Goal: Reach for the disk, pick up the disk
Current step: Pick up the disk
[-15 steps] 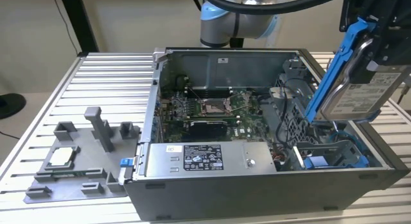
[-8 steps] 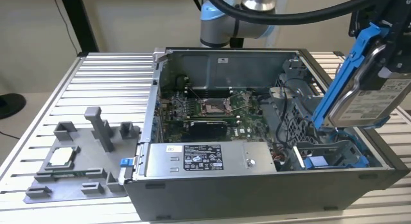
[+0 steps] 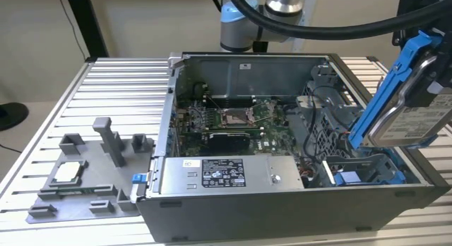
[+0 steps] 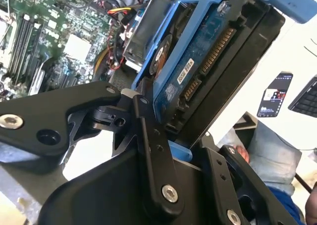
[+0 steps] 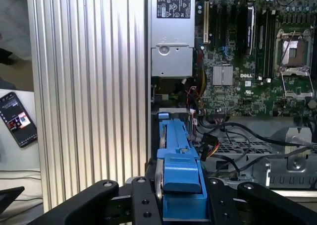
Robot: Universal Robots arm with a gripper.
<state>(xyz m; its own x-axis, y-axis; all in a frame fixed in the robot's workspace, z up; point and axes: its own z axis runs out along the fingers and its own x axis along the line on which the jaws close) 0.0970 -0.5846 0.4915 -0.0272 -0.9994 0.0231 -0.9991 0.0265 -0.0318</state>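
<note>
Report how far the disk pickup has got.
Reaching and grasping look done: the gripper is shut on the disk, its blue bracket clamped between the black fingers. In the exterior view the disk hangs tilted, clear above the open computer case. Nothing of the pickup looks left.

The disk point(image 3: 413, 116): silver, blue-bracketed; tilted on edge, lifted clear above the case.

I see a plain tan wall point(image 3: 141, 24) behind a ribbed metal table point(image 3: 120, 92); a phone point(image 5: 17, 118) lies on a white surface beside it.
</note>
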